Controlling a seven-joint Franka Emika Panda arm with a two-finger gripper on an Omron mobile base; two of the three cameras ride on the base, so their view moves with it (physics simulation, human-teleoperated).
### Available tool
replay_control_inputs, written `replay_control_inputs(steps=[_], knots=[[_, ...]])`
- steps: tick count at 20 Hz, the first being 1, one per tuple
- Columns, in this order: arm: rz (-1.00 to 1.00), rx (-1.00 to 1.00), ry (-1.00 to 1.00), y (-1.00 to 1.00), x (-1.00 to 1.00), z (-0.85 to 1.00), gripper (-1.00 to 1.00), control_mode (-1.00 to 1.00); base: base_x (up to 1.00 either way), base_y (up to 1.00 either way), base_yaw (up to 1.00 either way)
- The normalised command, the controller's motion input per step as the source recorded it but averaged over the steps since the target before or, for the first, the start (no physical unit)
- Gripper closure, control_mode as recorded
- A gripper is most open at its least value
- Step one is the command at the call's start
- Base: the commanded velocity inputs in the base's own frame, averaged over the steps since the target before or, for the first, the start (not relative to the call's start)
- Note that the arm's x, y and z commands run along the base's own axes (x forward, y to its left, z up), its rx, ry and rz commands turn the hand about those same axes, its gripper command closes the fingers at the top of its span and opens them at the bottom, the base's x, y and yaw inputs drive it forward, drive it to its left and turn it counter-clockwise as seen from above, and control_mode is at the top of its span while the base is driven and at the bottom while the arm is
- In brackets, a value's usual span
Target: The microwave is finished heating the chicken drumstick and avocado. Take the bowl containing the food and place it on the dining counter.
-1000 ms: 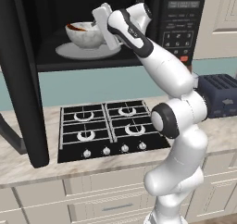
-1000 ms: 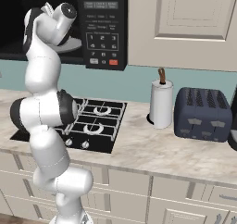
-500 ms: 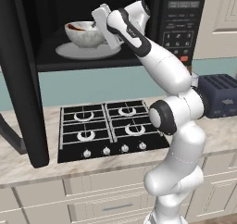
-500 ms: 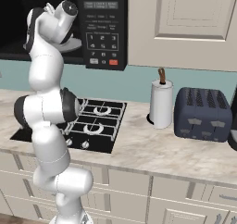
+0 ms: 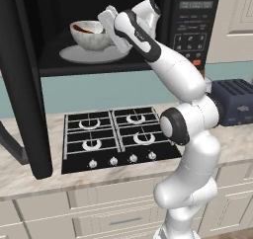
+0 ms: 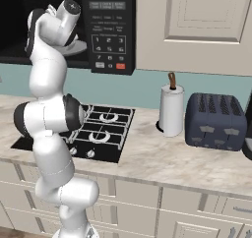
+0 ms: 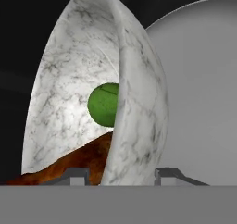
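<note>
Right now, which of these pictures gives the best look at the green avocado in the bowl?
The hand view: the avocado sits large and clear inside the bowl, above the chicken drumstick. In the left base view the bowl is small and only a reddish streak shows inside. In the right base view the arm blocks it.

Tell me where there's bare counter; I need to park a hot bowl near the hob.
Free: the counter between the hob and paper towel roll, and the strip in front of the toaster. Also left of the hob, partly behind the microwave door. Crowded: inside the microwave, around bowl and gripper.
</note>
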Motion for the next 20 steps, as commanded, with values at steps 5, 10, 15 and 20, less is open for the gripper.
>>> replay_control_inputs(steps=[5, 10, 15, 20], knots=[[0.0, 0.0, 0.0, 0.0, -0.04, 0.0, 1.0, -1.0, 0.0, 0.0, 0.0], [0.0, 0.0, 0.0, -0.08, -0.46, 0.0, 1.0, -1.0, 0.0, 0.0, 0.0], [0.0, 0.0, 0.0, -0.21, -0.82, 0.0, 1.0, -1.0, 0.0, 0.0, 0.0], [0.04, 0.02, -0.04, -0.29, -1.0, 0.0, 1.0, -1.0, 0.0, 0.0, 0.0]])
